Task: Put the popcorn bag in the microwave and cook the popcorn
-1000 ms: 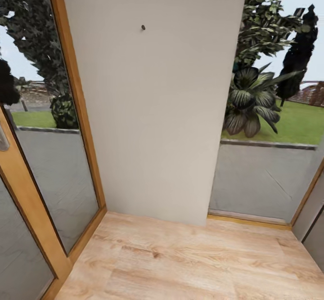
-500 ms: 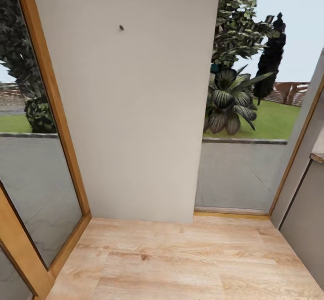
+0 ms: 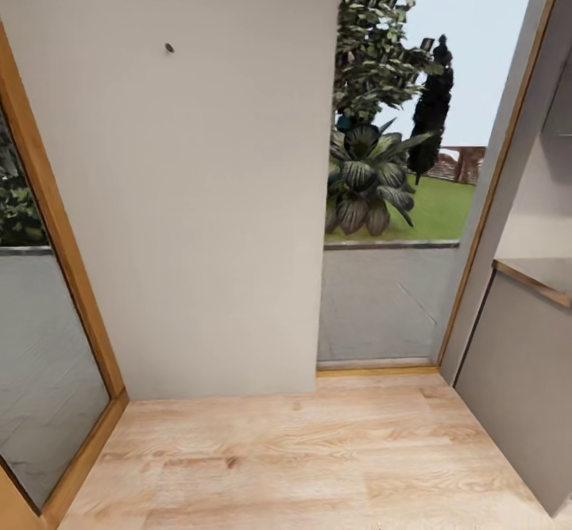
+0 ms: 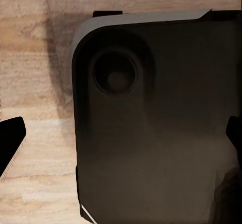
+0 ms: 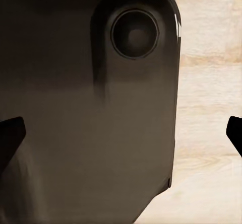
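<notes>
the robot faced a blank pale wall (image 3: 199,212) over a light wood floor (image 3: 318,458), with a garden window (image 3: 389,196) at two o'clock. a grey cabinet (image 3: 516,371) stood at four o'clock. both wrists hung over the dark base (image 4: 161,123), left gripper (image 4: 121,138) and right gripper (image 5: 121,133) spread wide, holding nothing.

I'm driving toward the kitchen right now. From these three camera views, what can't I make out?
- Cabinet, head view: cut off by the right edge; what stands on its top is out of frame.
- Garden plant, head view: partly hidden behind the wall panel.
- Left claw, left wrist view: fingertips cut off by both side edges.
- Right claw, right wrist view: likewise; the dark robot base hides most of the floor.
</notes>
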{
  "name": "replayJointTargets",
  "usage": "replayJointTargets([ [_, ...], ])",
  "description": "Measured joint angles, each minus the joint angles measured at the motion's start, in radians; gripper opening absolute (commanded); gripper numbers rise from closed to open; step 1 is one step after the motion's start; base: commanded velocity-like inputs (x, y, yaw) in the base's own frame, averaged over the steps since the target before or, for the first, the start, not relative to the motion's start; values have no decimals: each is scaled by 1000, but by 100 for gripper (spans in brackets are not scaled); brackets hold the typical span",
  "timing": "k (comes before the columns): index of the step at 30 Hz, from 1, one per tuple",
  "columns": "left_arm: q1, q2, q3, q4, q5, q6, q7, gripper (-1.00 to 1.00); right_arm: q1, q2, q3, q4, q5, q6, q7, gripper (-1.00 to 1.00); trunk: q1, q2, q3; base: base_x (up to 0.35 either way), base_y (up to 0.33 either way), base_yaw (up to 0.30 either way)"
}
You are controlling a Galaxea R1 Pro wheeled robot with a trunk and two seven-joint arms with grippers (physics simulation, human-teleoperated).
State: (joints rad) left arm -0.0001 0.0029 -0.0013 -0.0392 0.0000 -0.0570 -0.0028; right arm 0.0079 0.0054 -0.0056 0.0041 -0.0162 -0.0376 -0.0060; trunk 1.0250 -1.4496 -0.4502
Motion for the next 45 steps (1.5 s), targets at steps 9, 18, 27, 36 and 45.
replayJointTargets([
  [9, 0, 0, 0, 0, 0, 0, 0, 100, 0, -1, -55, 0, 1, -11, -5, 100, 0, 0, 2, 0, 0, -278],
  [18, 0, 0, 0, 0, 0, 0, 0, 100, 0, -1, -56, 0, 1, -31, -11, 100, 0, 0, 2, 0, 0, -279],
  [27, 0, 0, 0, 0, 0, 0, 0, 100, 0, -2, -55, 0, 1, -33, -10, 100, 0, 0, 2, 0, 0, -279],
  [36, 0, 0, 0, 0, 0, 0, 0, 100, 0, -3, -55, 0, 0, -32, -8, 100, 0, 0, 4, 0, 0, -283],
  [45, 0, 0, 2, 0, 1, 0, 0, 100, 0, -3, -55, 0, 0, -32, -10, 100, 0, 0, 8, 0, 0, -283],
])
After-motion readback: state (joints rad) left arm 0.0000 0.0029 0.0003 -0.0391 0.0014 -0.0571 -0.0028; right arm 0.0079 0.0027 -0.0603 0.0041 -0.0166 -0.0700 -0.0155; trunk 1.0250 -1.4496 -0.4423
